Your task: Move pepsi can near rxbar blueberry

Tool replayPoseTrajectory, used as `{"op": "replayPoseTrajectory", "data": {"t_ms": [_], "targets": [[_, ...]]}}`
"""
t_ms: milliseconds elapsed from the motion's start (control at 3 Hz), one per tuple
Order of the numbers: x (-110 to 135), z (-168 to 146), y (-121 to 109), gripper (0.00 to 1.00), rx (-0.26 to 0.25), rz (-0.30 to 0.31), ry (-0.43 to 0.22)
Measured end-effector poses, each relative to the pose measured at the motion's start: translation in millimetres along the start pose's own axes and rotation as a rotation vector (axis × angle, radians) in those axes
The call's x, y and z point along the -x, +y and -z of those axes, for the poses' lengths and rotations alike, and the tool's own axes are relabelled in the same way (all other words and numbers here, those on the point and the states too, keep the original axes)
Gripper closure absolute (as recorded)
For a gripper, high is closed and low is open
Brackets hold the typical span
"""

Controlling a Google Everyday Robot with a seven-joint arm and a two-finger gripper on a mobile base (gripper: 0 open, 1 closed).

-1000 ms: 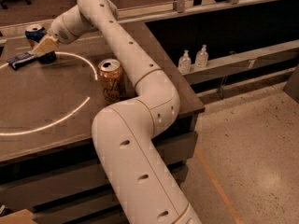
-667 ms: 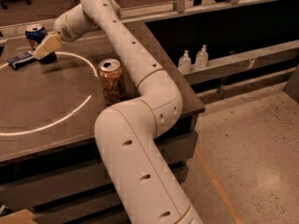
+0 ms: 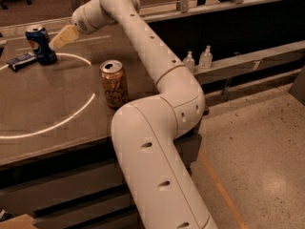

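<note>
A dark blue pepsi can with a silver top (image 3: 39, 44) stands upright at the far left of the brown bench (image 3: 57, 109), just beside a flat dark blue rxbar blueberry wrapper (image 3: 21, 61). The white arm's tan pincer (image 3: 63, 37) hangs just right of the can; whether it is open cannot be told.
</note>
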State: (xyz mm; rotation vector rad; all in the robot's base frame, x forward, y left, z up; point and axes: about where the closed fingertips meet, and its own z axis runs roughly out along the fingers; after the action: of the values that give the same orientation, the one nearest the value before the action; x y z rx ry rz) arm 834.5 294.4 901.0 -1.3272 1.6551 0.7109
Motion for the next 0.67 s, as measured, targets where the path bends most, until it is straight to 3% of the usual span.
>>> {"op": "replayPoseTrajectory", "data": {"t_ms": [667], "targets": [[-18.7, 63.5, -41.3, 0.0, -0.184, -0.08, 0.001]]}}
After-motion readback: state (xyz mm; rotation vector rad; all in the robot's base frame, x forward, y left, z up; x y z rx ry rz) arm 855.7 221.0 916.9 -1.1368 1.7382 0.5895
